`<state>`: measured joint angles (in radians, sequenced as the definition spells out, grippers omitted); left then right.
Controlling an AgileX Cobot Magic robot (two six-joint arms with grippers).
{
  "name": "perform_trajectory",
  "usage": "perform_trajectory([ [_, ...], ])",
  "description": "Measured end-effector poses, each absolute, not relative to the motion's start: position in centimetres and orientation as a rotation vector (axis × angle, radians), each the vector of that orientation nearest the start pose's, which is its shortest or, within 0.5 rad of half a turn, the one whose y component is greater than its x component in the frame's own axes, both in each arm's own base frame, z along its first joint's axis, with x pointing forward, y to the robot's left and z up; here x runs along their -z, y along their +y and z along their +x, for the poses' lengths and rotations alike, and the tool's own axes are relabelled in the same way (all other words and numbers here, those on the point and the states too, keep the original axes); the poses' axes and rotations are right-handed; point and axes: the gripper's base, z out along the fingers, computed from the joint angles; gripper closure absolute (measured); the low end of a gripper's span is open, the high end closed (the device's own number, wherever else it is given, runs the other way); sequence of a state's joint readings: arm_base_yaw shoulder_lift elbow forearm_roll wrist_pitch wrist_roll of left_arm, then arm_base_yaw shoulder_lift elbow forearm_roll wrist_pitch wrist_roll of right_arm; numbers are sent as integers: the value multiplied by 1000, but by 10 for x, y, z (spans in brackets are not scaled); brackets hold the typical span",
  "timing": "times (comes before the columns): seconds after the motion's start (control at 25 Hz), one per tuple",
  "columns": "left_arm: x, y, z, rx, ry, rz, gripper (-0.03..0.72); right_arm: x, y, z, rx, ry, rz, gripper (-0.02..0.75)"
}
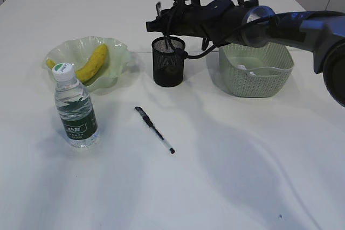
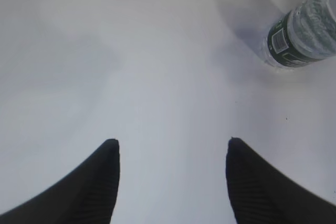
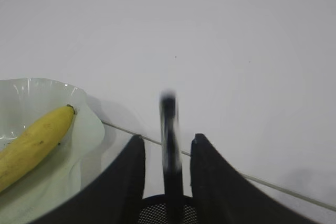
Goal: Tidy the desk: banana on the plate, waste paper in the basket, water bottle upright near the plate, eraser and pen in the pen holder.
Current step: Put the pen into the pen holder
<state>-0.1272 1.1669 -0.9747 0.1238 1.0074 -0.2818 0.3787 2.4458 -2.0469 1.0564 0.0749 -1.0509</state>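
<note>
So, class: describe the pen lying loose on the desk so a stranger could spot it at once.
Start at the black mesh pen holder mid-desk. Come toward the camera onto bare white desk: the pen lies there flat and slanted, right of the upright water bottle. It alone is thin, black-capped and clear-barrelled.

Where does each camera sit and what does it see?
Exterior view: in front, slanting down on the white desk; dark right arm over the black mesh pen holder.
Left wrist view: on the left arm, facing down; open left gripper, clear green-labelled water bottle.
Right wrist view: on the right arm, angled down; right gripper, yellow banana on pale-green wavy plate.
Exterior and left wrist share the bottle.
</note>
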Motion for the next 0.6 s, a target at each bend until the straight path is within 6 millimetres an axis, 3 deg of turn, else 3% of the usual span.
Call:
perform_trajectory([
  [0.16, -312, -18, 216, -31, 2665, -150, 241, -187, 217, 530, -320, 1890, -402, 449],
  [0.44, -312, -18, 216, -31, 2665, -150, 241, -187, 217, 530, -321, 1890, -404, 427],
  [0.6, -312, -18, 216, -33, 2665, -150, 241, -199, 217, 527, -336, 1875, -412, 426],
])
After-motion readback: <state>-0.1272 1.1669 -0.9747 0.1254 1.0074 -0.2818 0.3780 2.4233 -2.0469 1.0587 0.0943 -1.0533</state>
